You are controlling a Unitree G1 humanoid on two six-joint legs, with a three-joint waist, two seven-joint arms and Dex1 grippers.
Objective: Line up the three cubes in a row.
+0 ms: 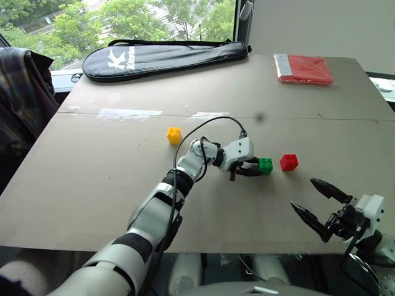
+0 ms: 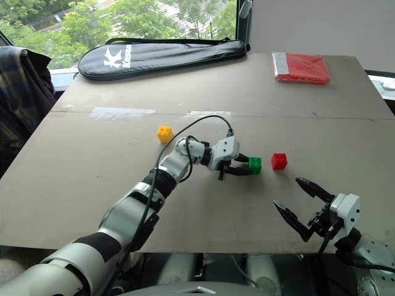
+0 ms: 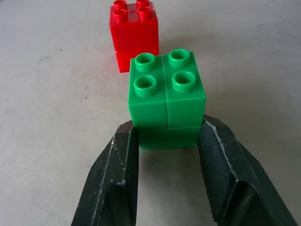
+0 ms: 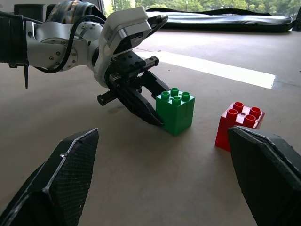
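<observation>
My left gripper (image 1: 254, 168) is shut on the lower part of the green cube (image 1: 265, 165), which rests on the table near the middle. The red cube (image 1: 289, 162) stands just to its right with a small gap between them; in the left wrist view it sits beyond the green cube (image 3: 167, 99). The yellow cube (image 1: 174, 135) stands alone farther left and a little farther back. My right gripper (image 1: 302, 193) hovers open near the table's front right edge, with nothing between its fingers, pointing toward the green and red cubes.
A black racket bag (image 1: 160, 58) lies along the far left edge of the brown table (image 1: 92, 179). A flat red packet (image 1: 305, 68) lies at the far right corner. A strip of clear tape (image 1: 129, 113) marks the table's seam. Plaid cloth (image 1: 21, 92) hangs at the left.
</observation>
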